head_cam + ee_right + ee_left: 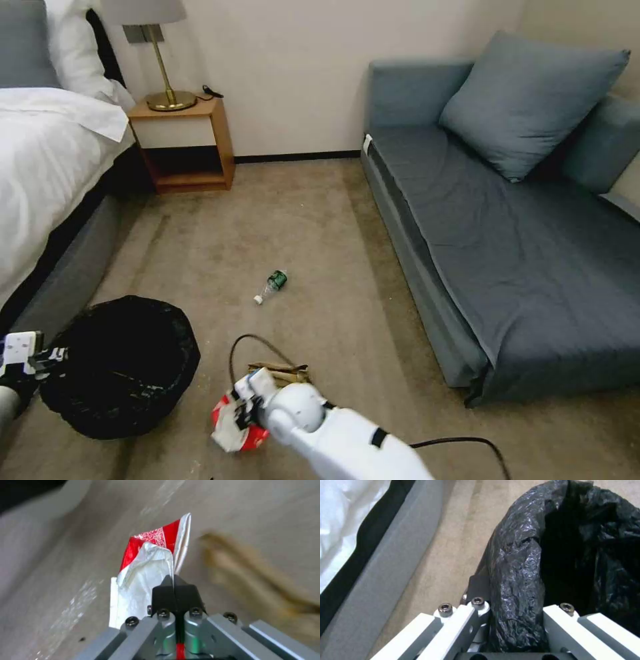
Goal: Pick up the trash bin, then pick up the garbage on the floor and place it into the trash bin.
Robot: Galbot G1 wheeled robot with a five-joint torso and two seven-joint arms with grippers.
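Right end effector (174,580) was pinched tight on the red-white wrapper (230,423), bottom centre of head view, just off the floor w/ the brown paper bag (280,373) right behind it. Left end effector (513,615) had the trash bin (120,367) by its bagged rim, lower left. Bin pickup looked done, first litter in hand but not dropped in yet; bag & the bottle (272,285), mid-frame on the carpet, left to do.
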